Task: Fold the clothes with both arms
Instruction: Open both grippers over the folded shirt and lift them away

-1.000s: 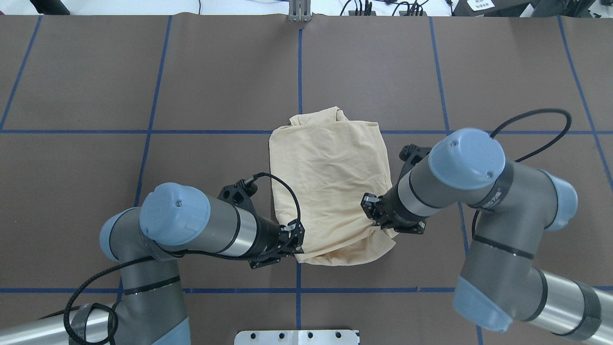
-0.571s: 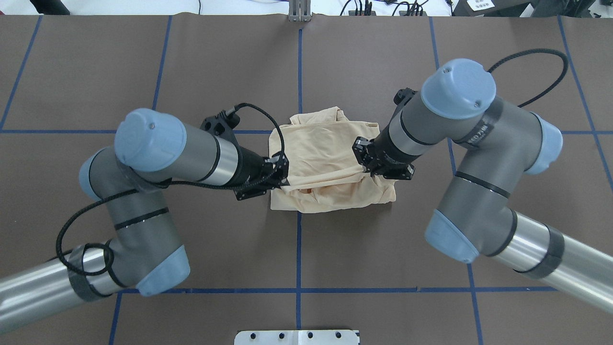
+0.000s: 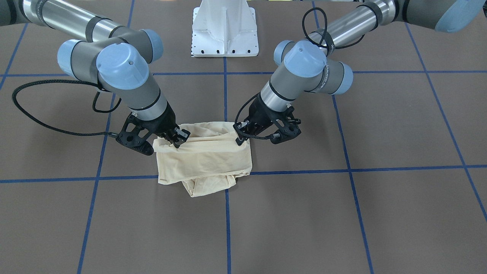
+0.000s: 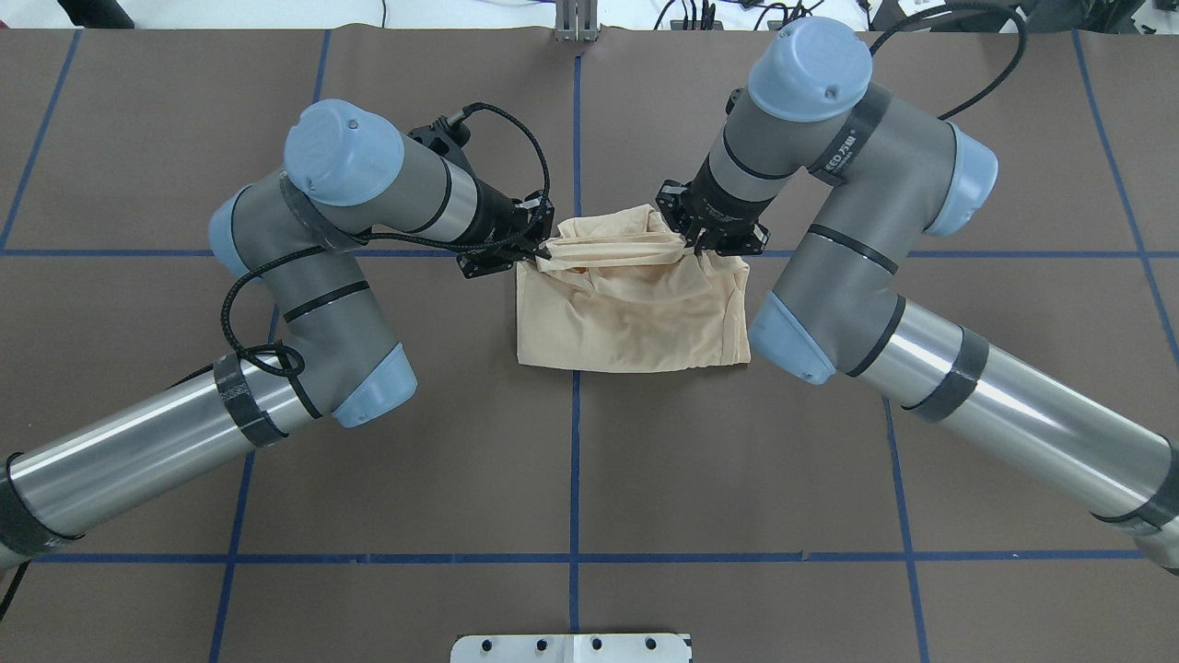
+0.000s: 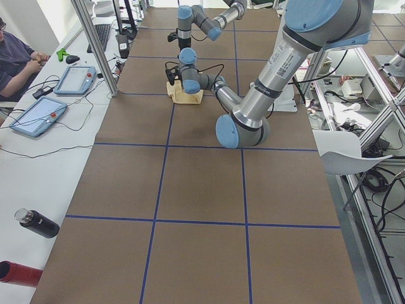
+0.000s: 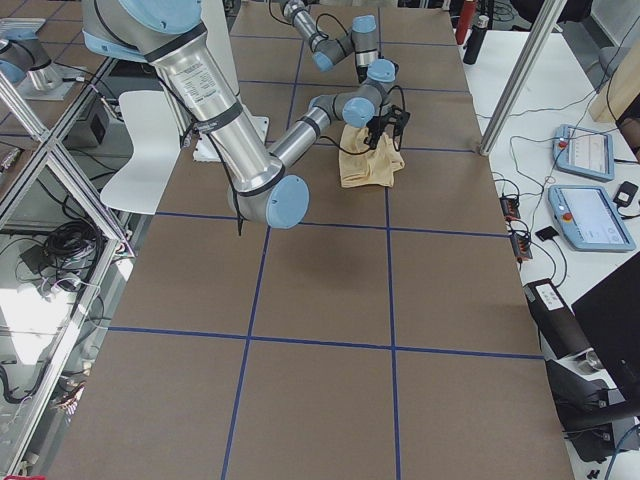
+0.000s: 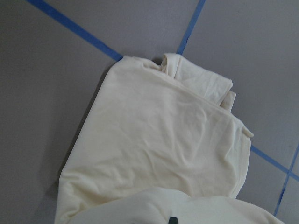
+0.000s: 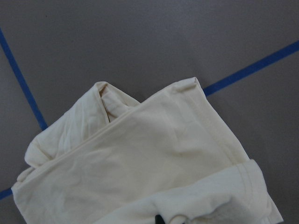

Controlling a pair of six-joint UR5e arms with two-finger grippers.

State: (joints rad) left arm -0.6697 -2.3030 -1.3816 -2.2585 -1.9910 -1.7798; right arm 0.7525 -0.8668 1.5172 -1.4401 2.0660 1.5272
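Shirt (image 4: 636,313) lay doubled on tabletop (image 4: 737,479); fold-over step judged nearly done. Left hand (image 4: 543,250) and right hand (image 4: 693,242) each gripped a hem corner. Next: lower, release together.

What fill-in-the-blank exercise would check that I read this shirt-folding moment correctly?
The number of black two-finger end effectors shut on the pale cream-yellow thin shirt is ___.
In the overhead view, the left end effector pinches the raised fold at that view's ___ end, and the right end effector pinches the opposite end.
The brown table cover is divided into squares by ___ tape lines.
Missing words: two; left; blue.
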